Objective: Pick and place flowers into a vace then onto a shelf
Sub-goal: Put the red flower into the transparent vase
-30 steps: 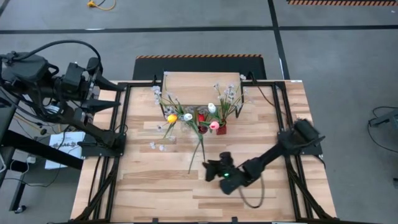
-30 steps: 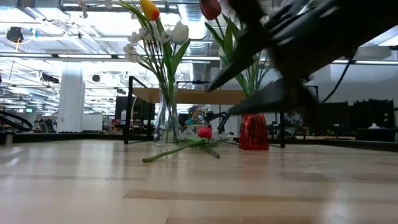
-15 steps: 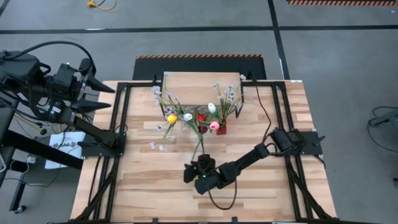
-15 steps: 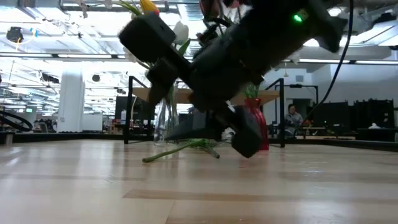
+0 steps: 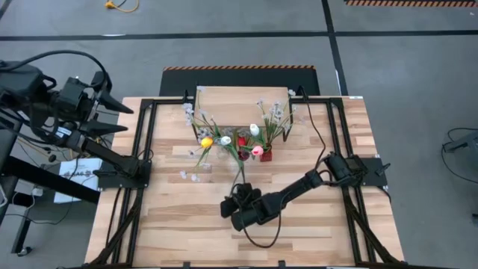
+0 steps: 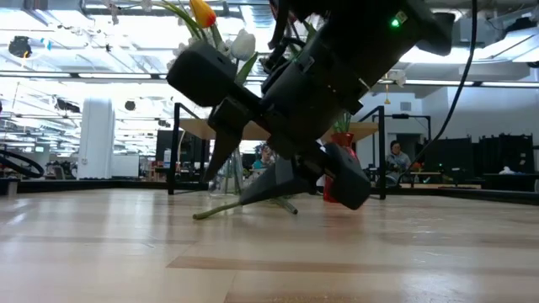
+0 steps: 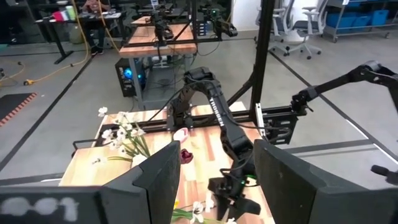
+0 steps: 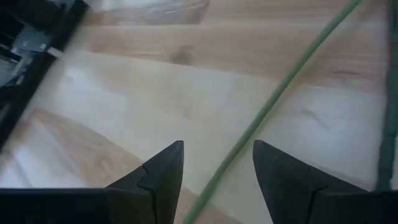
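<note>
A loose flower lies flat on the tabletop, its long green stem [image 5: 237, 179] running from between the two vases toward the near edge. My right gripper [image 5: 227, 206] is open and low over the stem's near end. In the right wrist view the stem [image 8: 267, 106] passes between the two fingers without touching them. A clear glass vase [image 5: 206, 143] and a red vase [image 5: 266, 155] stand in front of the shelf [image 5: 243, 101], each holding tulips and white sprays. My left gripper [image 5: 128, 119] waits open, raised beyond the table's left edge.
Black frame rails [image 5: 146, 149] run along the left and right sides of the table. A small white sprig [image 5: 187, 175] hangs out of the glass vase left of the stem. Bare wood stretches across the near half of the tabletop [image 5: 172, 232].
My right gripper has swung toward the table's left and sunk a little, tipping further downward. It has come from right of the lying stem to stand over its near end. The flower has not moved.
</note>
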Robot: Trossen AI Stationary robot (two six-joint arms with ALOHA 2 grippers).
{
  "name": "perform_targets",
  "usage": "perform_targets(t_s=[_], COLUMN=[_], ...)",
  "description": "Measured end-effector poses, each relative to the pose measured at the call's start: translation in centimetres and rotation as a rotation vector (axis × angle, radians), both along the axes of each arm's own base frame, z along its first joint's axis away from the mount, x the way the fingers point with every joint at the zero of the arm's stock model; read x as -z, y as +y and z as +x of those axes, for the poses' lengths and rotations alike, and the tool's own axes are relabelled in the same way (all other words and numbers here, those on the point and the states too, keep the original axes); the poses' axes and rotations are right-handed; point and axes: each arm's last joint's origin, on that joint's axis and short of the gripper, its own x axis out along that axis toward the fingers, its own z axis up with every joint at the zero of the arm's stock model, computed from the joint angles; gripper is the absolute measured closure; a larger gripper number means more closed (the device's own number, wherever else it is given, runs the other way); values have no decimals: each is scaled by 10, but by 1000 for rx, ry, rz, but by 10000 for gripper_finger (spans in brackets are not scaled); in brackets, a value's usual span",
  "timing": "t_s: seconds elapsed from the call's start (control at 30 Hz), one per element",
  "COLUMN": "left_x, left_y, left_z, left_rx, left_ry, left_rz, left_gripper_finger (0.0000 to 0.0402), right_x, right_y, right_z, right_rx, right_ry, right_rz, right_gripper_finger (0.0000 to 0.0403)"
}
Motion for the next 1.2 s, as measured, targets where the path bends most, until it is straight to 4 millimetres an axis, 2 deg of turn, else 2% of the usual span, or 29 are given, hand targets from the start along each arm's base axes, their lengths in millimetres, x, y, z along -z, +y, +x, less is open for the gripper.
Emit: perform_targets(t_s=[0.33, 0.43, 0.53, 0.67, 0.73, 0.9, 1.2], left_x=[0, 0, 0, 0, 0, 0, 2], left_y=[0, 0, -1, -1, -1, -1, 0], left_z=[0, 0, 0, 0, 0, 0, 0], left_rx=[1, 2, 18, 18, 18, 18, 19], left_ry=[0, -1, 0, 0, 0, 0, 18], left_rz=[-1, -1, -5, -5, -5, -4, 1], left_gripper_finger=[209, 209, 209, 209, 209, 209, 209], right_x=[4, 4, 4, 6, 7, 8, 9], right_y=[-14, -18, -22, -23, -23, -23, -22], right_z=[-1, 0, -1, -3, -4, -6, 0], right_rx=[47, 49, 69, 96, 112, 139, 121], right_ry=[74, 90, 106, 122, 125, 125, 65], right_rz=[48, 68, 100, 113, 121, 138, 120], right_gripper_finger=[220, 236, 278, 368, 392, 400, 392])
